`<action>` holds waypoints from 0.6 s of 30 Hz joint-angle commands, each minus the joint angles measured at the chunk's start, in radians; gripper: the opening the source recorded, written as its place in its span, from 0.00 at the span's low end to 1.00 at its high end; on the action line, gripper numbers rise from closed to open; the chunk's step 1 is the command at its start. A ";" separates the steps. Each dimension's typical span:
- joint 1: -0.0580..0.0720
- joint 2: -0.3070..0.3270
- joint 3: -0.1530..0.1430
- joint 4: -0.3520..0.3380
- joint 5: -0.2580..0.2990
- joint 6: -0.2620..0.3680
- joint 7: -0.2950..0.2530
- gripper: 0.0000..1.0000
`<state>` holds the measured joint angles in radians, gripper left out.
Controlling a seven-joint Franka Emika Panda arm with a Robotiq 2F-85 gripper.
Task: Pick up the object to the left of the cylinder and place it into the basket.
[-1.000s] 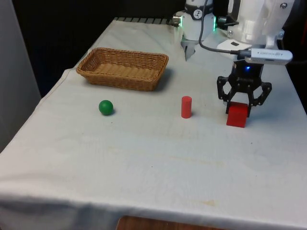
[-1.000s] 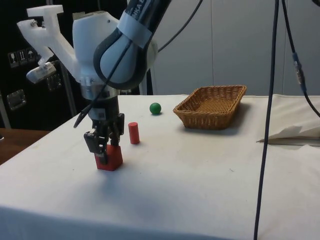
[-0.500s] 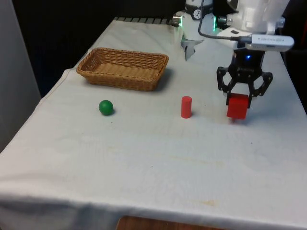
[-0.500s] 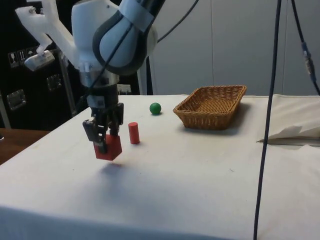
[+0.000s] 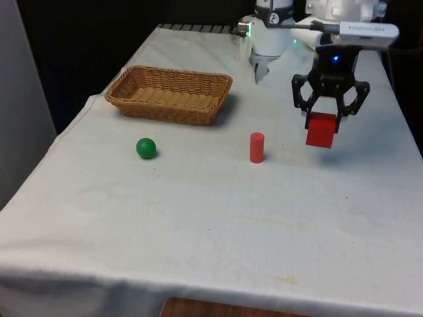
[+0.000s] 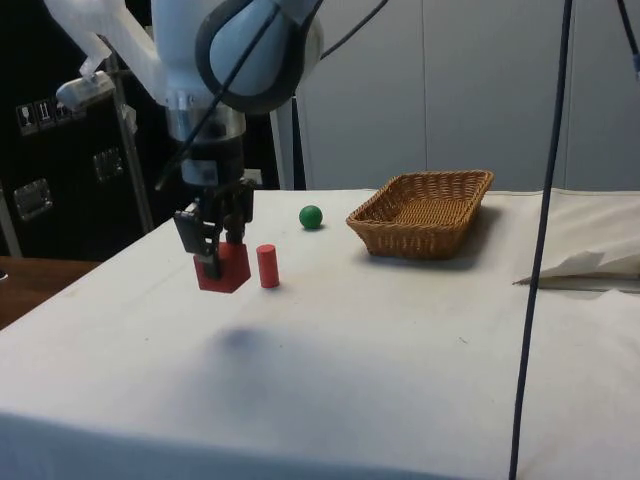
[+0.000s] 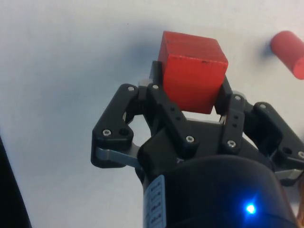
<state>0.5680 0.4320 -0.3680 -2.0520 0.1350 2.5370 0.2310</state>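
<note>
My gripper (image 5: pixel 323 123) (image 6: pixel 217 262) (image 7: pixel 190 90) is shut on a red cube (image 5: pixel 320 131) (image 6: pixel 224 270) (image 7: pixel 192 70) and holds it in the air above the cloth, at the front view's right of the red cylinder (image 5: pixel 256 147) (image 6: pixel 267 266) (image 7: pixel 288 52). The cylinder stands upright on the table. A green ball (image 5: pixel 146 148) (image 6: pixel 311 216) lies at the front view's left of the cylinder. The wicker basket (image 5: pixel 145 101) (image 6: pixel 470 205) sits beyond the ball, with nothing visible inside it.
A dark cable (image 6: pixel 540 240) hangs down in the side view's foreground. The table's edge (image 5: pixel 73 129) runs close to the basket and ball at the front view's left. Crumpled cloth (image 6: pixel 590 262) lies beside the basket.
The gripper has lifted the red cube off the cloth and risen steadily, shifting slightly towards the cylinder. The cylinder, ball and basket have not moved.
</note>
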 commanded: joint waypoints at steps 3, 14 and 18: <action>0.005 -0.027 -0.013 -0.014 -0.020 -0.012 0.005 0.00; -0.004 -0.093 -0.037 -0.066 -0.038 -0.022 -0.019 0.00; -0.006 -0.101 -0.043 -0.076 -0.029 -0.026 -0.034 0.00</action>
<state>0.5620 0.3310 -0.4110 -2.1280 0.1060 2.5110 0.1970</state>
